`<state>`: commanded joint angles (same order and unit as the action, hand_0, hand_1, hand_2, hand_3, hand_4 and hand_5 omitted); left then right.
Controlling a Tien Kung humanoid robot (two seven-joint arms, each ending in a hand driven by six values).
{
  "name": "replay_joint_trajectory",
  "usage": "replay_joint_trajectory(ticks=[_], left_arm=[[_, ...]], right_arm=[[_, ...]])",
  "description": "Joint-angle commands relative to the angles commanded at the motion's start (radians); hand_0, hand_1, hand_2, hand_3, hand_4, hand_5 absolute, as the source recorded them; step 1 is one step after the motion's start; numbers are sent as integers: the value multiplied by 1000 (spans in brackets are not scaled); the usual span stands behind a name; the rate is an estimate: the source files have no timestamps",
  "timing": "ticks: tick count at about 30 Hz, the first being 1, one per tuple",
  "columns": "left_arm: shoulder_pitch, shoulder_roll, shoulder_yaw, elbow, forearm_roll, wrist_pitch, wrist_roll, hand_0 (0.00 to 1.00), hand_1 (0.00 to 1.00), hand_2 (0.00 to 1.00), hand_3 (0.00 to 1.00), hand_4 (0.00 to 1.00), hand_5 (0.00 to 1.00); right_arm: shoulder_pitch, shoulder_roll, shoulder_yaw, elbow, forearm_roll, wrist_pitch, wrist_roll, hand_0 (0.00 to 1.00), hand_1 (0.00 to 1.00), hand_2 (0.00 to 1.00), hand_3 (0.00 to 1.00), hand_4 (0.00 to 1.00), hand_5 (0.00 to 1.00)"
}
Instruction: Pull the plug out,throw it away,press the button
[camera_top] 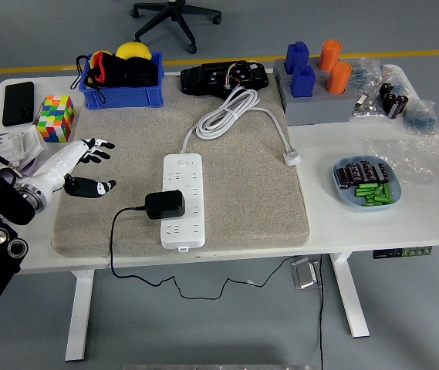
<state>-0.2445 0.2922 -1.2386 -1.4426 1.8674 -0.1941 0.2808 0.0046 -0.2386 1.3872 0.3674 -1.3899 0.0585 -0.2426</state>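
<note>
White power strip: white plastic multi-socket power strip (pixel 183 199) lies lengthwise on the grey felt mat (pixel 234 166), just off to the right of the left hand, near enough for a short reach.
Black plug: chunky black plastic adapter plug (pixel 165 205) sits seated in a lower socket of the strip, its thin black cable (pixel 115 239) looping off the near table edge; it is the closest task item to the fingertips, ahead and a little lower.
Left hand: white-shelled five-fingered robot hand (pixel 80 166) hovers over the mat's left margin, fingers spread loosely with dark tips pointing toward the plug, holding nothing; I'd judge it is lined up that way to close sideways on the adapter.
Right hand: nowhere in this head view.
Button: small switch at the strip's far end (pixel 182 248), where the white lead joins; too small to read its state.
White cord: strip's own white lead (pixel 231 112) coils well past the strip, out of the reach path.
Stage: pull not yet begun, plug fully in, by my reckoning.
Risk: strip looks unanchored, so it may lift with the plug.
</note>
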Motion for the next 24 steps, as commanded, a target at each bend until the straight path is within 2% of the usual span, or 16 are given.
replay_joint_trajectory(ticks=[11, 22, 23, 24], left_arm=[[-19, -8, 97, -9, -10, -7, 6, 797, 797, 801, 855, 961, 94], [-17, -7, 87, -34, 5, 0, 18, 793, 793, 793, 853, 960, 103], [-14, -6, 79, -39, 14, -5, 22, 800, 797, 794, 849, 901, 2], [-12, -4, 72, -44, 22, -11, 26, 800, 797, 794, 849, 901, 2]], right_arm=[[-2, 5, -2, -1, 0, 0, 0, 754, 704, 710, 724, 760, 654], [-3, 3, -3, -1, 1, 0, 0, 753, 703, 710, 724, 760, 653], [-3, 3, -2, -1, 0, 0, -1, 753, 703, 710, 724, 760, 652], [-4, 3, -2, -1, 0, 0, -1, 753, 703, 710, 724, 760, 652]])
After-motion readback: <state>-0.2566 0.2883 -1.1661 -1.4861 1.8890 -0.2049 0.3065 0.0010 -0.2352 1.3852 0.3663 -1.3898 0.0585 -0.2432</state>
